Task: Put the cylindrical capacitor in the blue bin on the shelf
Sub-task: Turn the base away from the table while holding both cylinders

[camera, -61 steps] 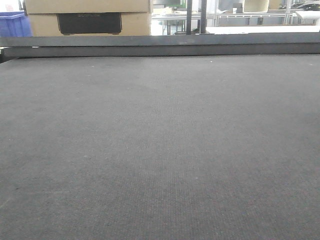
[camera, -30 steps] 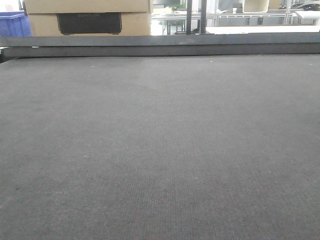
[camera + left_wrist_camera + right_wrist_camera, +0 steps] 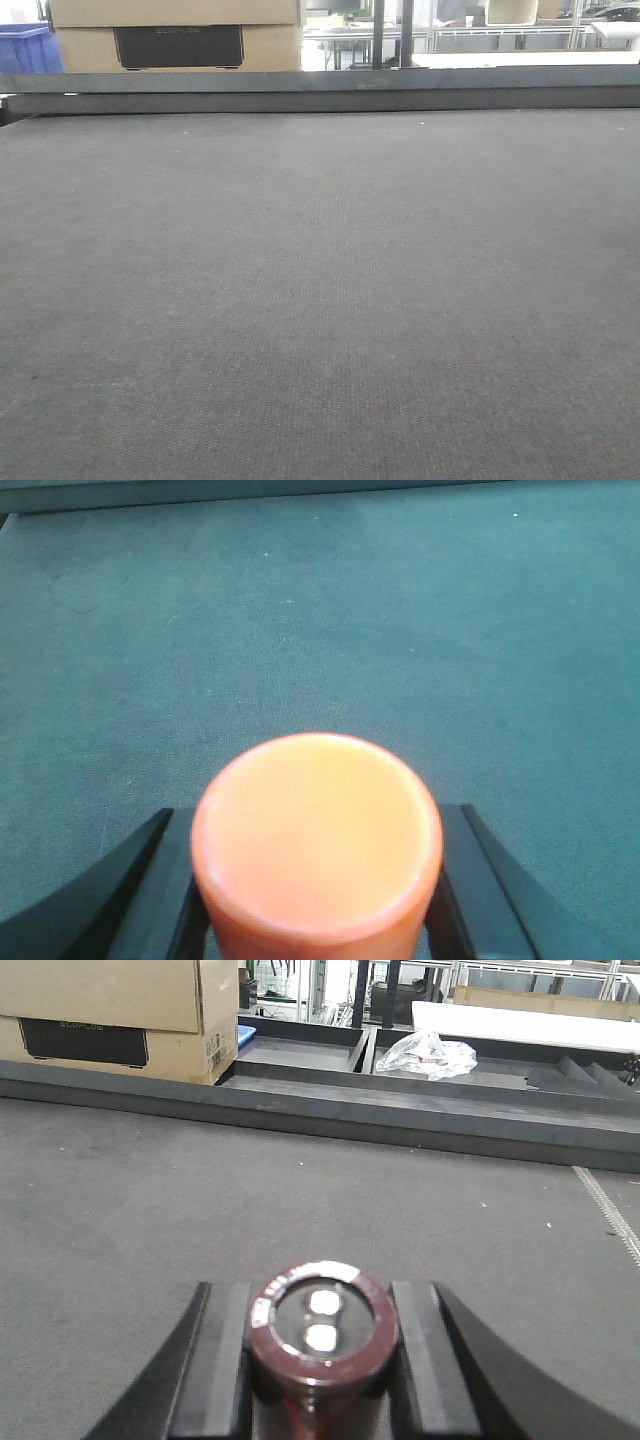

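Right hand [image 3: 320, 1345] clamped on cylindrical capacitor [image 3: 322, 1320]; left hand [image 3: 316, 870] gripping orange cylinder [image 3: 318, 825] — over grey mat [image 3: 300, 600]

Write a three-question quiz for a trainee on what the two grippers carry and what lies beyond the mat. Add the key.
1. Pick one. Which gripper carries the capacitor? A) left, B) right, C) neither.
2. True or false: the left gripper is empty.
3. Fill in: in the right wrist view, the white bag lies to the ____ of the cardboard box.

Key
1. B, the right gripper.
2. False: it grips an orange cylinder.
3. right
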`<action>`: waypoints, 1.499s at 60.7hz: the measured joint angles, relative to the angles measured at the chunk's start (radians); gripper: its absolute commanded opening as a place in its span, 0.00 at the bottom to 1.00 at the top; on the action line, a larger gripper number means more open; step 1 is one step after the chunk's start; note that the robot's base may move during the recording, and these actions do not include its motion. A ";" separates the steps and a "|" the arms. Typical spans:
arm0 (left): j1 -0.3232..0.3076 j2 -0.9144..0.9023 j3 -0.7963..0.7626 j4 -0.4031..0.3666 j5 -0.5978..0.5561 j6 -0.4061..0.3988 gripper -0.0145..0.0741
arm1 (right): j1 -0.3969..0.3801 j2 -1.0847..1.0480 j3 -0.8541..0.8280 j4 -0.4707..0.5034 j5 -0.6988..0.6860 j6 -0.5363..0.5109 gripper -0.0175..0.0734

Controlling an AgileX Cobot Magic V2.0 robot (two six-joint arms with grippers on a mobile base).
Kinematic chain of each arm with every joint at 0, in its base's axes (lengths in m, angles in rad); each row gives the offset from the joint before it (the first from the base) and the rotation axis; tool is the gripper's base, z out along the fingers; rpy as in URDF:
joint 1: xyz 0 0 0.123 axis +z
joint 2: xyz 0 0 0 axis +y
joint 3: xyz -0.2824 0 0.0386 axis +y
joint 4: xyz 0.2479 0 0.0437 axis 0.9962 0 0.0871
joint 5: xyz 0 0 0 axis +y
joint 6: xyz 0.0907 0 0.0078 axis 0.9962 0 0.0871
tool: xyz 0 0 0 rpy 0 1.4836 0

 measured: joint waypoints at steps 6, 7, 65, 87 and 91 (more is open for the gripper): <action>0.000 0.000 0.000 0.000 0.000 0.000 0.04 | 0.000 0.000 0.000 0.000 0.000 0.000 0.08; 0.000 0.000 0.000 0.000 0.000 0.000 0.04 | 0.000 0.000 0.000 0.000 0.000 0.000 0.08; 0.000 -0.001 0.000 0.004 0.000 0.000 0.04 | 0.002 0.000 -0.001 0.000 0.002 0.000 0.08; 0.000 -0.002 0.000 0.004 0.000 0.000 0.04 | 0.002 0.000 -0.001 0.000 0.004 0.000 0.08; 0.000 -0.002 0.000 0.004 0.000 0.000 0.04 | 0.002 0.000 -0.001 0.000 0.004 0.000 0.08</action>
